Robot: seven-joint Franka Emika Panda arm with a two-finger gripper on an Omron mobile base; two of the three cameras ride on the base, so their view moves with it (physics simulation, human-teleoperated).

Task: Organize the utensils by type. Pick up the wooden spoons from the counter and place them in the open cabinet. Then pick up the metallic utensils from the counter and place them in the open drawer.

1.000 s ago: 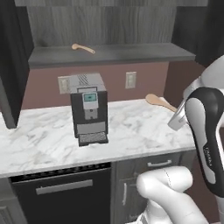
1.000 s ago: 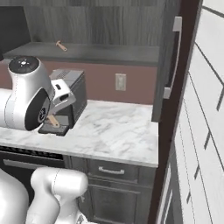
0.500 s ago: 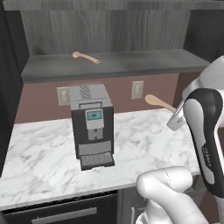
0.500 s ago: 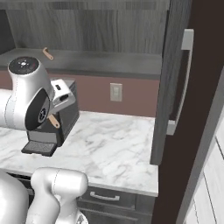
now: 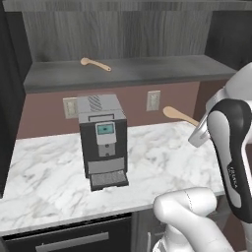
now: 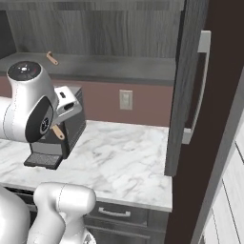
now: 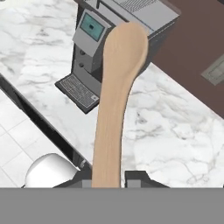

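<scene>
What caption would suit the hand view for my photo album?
Gripper holding a wooden spoon above the marble counter, coffee machine behind.

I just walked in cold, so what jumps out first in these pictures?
A wooden spoon held by the end effector above the marble counter. Behind it stands a dark coffee machine on that counter. A second wooden spoon already lies in the open cabinet above.

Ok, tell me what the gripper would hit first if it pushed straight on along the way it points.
Judging by the hand view, the gripper, shut on the tan wooden spoon, points toward the grey boxy coffee machine on the white marble counter. The spoon's bowl would probably meet it first; depth is unclear.
</scene>
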